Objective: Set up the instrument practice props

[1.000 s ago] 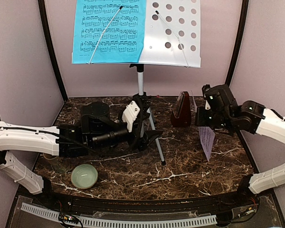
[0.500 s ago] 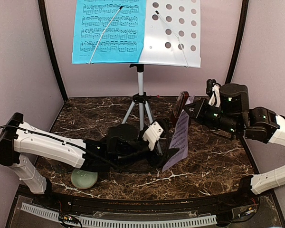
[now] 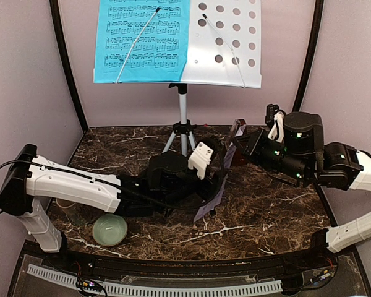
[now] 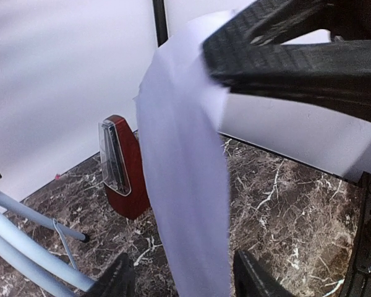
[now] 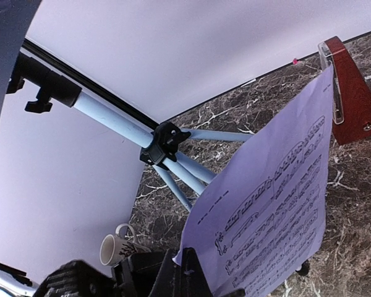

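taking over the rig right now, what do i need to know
Right gripper: shut on the upper end of the lilac-pink page, held in the air.
Left gripper: open, fingers either side of that page lower down, not clamped.
Done: blue page on the left half of the music stand; metronome upright on the table.
Left: lilac-pink page onto the stand's bare right half.

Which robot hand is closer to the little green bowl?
Left. The left gripper is over the middle of the table, behind and to the right of the bowl. The right gripper is farther off, back on the right side, pinching the page.
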Robot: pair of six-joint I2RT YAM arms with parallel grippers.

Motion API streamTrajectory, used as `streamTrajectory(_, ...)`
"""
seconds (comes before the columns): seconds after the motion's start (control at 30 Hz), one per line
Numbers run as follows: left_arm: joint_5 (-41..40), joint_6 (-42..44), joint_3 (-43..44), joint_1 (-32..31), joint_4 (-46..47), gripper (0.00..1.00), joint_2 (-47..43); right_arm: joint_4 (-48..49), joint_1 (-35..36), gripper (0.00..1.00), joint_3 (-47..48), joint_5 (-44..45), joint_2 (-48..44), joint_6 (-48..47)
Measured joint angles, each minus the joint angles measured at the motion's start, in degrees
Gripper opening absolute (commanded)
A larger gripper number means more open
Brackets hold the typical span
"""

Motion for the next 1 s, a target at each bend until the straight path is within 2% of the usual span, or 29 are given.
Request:
streamTrajectory(0.13,0.4,-1.2,0.0,1.7,-0.2,0.26,0.0,1.6,0.3,0.00,0.5,-0.1,0.0,-0.2)
streamTrajectory(0.27,1.3,-1.7,0.0,2.9,-0.2,0.01,0.0,3.0,0.4,0.00,0.5,-0.3,0.0,-0.7)
streamTrajectory(0.3,1.6,-1.8,0.0,3.0,-0.2,0.00,0.0,3.4,0.4,0.00,0.5,-0.4,0.0,-1.2)
streamTrajectory(0.33,2.0,-1.9,0.0,3.0,-0.3,0.00,-0.1,4.0,0.4,0.06,0.5,-0.7,0.0,-1.6)
streamTrajectory(0.5,5.1,-2.6,-1.4,3.3,-0.3,0.00,-2.1,6.4,0.4,0.61,0.3,-2.1,-0.7,-5.7)
streamTrajectory(0.57,7.2,-2.8,-3.1,3.6,-0.3,0.00,-4.5,7.3,0.4,0.77,-0.2,-2.3,-2.2,-8.0)
streamTrajectory(0.63,9.2,-2.9,-4.7,4.0,-0.2,0.00,-7.2,8.5,0.4,0.88,-1.6,-2.8,-4.9,-11.2)
streamTrajectory(0.7,12.6,-3.0,-6.5,4.4,0.0,0.00,-10.7,9.4,0.4,0.95,-2.9,-3.2,-8.0,-14.8)
streamTrajectory(0.77,15.8,-3.2,-7.8,4.8,0.1,0.00,-13.8,10.0,0.4,0.97,-3.6,-3.6,-10.6,-17.4)
streamTrajectory(1.0,27.4,-3.4,-11.2,6.5,-0.2,0.00,-24.1,7.2,0.4,1.00,-2.3,-5.7,-15.7,-29.7)
